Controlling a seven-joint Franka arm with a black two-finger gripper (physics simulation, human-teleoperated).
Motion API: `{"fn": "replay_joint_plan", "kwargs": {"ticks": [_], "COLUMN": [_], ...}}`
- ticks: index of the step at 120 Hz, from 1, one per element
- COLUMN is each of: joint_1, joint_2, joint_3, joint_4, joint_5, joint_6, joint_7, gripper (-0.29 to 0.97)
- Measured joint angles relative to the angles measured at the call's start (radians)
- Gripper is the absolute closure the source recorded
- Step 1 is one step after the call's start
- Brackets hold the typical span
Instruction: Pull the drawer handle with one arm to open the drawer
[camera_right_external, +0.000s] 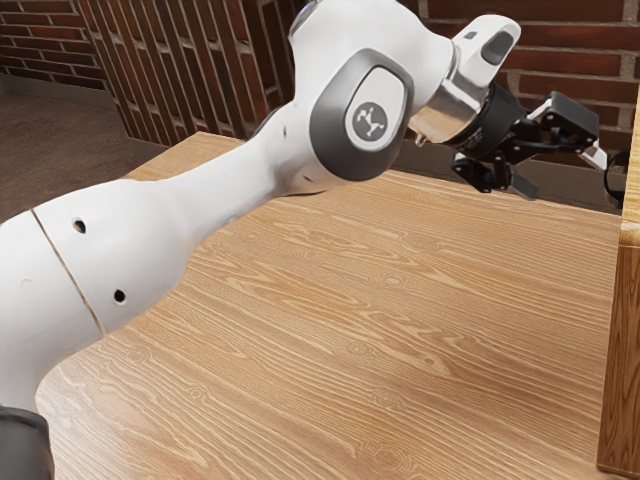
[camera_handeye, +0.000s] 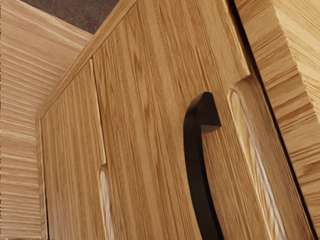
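Note:
In the wrist view, a wooden drawer front (camera_handeye: 150, 110) carries a black curved handle (camera_handeye: 196, 165), and my hand is close in front of it. A dark seam runs between this front and the wooden piece beside it. A second panel (camera_handeye: 70, 165) lies alongside. In the exterior view my gripper (camera_right_external: 603, 160) is at the upper right, right by the wooden cabinet (camera_right_external: 625, 320) at the exterior view's right edge. A black curved piece, likely the handle (camera_right_external: 613, 178), sticks out from the cabinet just at my hand.
The wooden table (camera_right_external: 380, 330) stretches below the arm with open room across its middle. A brick wall (camera_right_external: 180, 60) stands behind it. My own white arm (camera_right_external: 200, 230) crosses the exterior view's left half.

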Motion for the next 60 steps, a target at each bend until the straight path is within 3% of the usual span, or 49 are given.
{"fn": "replay_joint_plan", "kwargs": {"ticks": [60], "joint_1": [-0.008], "joint_2": [0.043], "joint_3": [0.007], "joint_4": [0.011], "joint_5": [0.004], "joint_6": [0.018], "joint_7": [-0.003], "gripper": [0.00]}}
